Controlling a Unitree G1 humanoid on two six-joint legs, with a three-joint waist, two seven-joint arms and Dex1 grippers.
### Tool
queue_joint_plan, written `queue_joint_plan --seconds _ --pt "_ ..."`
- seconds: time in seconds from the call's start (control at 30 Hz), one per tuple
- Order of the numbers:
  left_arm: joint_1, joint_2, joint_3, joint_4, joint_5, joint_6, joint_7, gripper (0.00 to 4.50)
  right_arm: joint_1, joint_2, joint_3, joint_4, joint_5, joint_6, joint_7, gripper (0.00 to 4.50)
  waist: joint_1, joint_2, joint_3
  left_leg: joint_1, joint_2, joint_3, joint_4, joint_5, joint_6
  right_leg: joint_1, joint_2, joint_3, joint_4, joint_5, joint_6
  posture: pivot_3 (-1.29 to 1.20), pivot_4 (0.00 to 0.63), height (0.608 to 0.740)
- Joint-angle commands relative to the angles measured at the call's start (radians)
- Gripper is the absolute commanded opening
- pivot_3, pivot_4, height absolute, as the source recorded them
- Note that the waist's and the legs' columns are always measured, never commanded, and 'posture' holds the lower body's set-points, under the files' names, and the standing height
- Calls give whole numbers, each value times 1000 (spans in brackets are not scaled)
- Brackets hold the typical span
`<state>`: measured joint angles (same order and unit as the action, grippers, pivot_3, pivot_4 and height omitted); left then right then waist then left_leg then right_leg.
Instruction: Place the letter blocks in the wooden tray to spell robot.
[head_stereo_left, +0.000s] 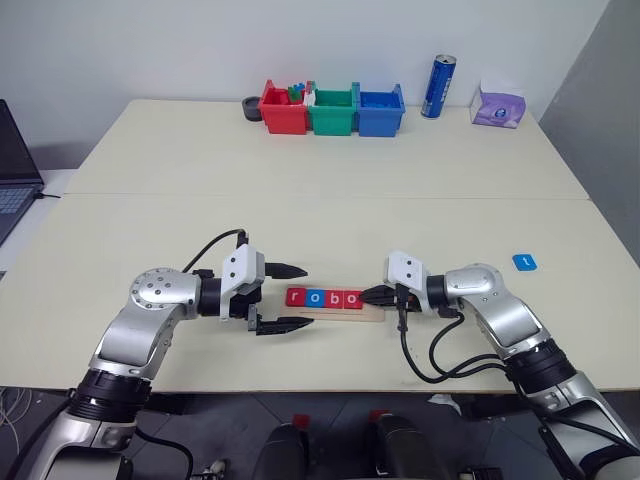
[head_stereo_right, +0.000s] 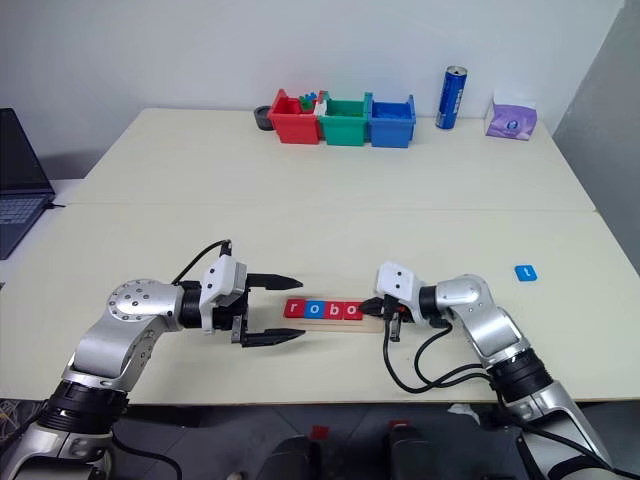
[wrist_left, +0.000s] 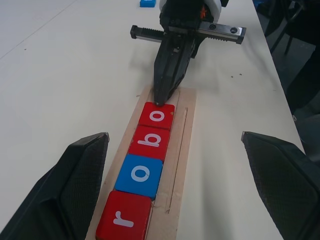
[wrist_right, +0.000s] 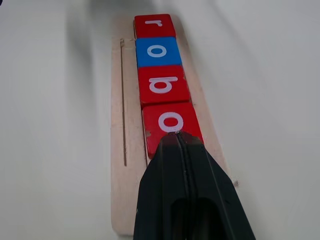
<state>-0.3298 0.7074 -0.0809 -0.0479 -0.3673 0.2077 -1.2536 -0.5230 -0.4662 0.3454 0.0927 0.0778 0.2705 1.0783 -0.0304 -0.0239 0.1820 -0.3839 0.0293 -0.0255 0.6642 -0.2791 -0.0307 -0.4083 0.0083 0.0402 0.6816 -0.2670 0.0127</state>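
Right gripper (wrist_right: 178, 134), fingers pressed together, nudging the last 'o' of four letter blocks (wrist_left: 144, 159) snug along the wooden tray (wrist_left: 181, 150); left gripper (head_stereo_left: 283, 298) spread wide bracing the far end; blue 't' block (head_stereo_left: 525, 262) waiting apart on the surface (head_stereo_left: 300, 220).

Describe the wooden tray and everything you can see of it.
The wooden tray is a long, narrow strip of pale wood with a thin lengthwise groove, lying flat on the table near its front edge, between the two claws. Four letter blocks sit on it in a touching row, red r, blue o, red b, red o. The tray's end toward the right claw is bare; that shut claw's tip meets the last o.
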Motion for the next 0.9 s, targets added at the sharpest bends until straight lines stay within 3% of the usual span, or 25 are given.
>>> queue_joint_plan --seconds 0.03,0.4,0.53,0.7,0.83,0.9 --pt "-5 12 18 -40 -9 -2 4 4500 -16 2 -3 -13 -2 -14 -1 19 0 0 0 0 0 0 0 0 0 0 0 0 0 0 0 0 150 740" --pt "-13 7 13 -37 -8 -1 3 4500 5 -54 -58 -50 23 23 4 19 0 0 0 0 0 0 0 0 0 0 0 0 0 0 0 0 150 740" --pt "-17 -11 13 -82 -35 33 24 4500 32 -97 -157 -124 81 138 -40 19 1 0 0 0 0 0 0 0 0 0 0 0 0 0 0 0 150 740" --pt "-51 -81 -26 -154 -37 86 94 4500 81 -128 -350 -221 130 314 -201 19 5 0 0 -1 0 -1 0 0 0 1 -1 1 0 0 0 0 150 740" --pt "-170 -223 -113 -107 46 96 218 4500 139 -137 -520 -200 54 375 -448 883 17 0 0 -1 -2 -1 1 0 0 2 -2 1 0 0 1 0 150 740" --pt "-216 -286 -145 -66 82 92 261 4500 169 -141 -564 -194 32 374 -520 1627 20 0 0 -1 -3 0 2 0 0 2 -2 2 -1 1 1 0 150 740"
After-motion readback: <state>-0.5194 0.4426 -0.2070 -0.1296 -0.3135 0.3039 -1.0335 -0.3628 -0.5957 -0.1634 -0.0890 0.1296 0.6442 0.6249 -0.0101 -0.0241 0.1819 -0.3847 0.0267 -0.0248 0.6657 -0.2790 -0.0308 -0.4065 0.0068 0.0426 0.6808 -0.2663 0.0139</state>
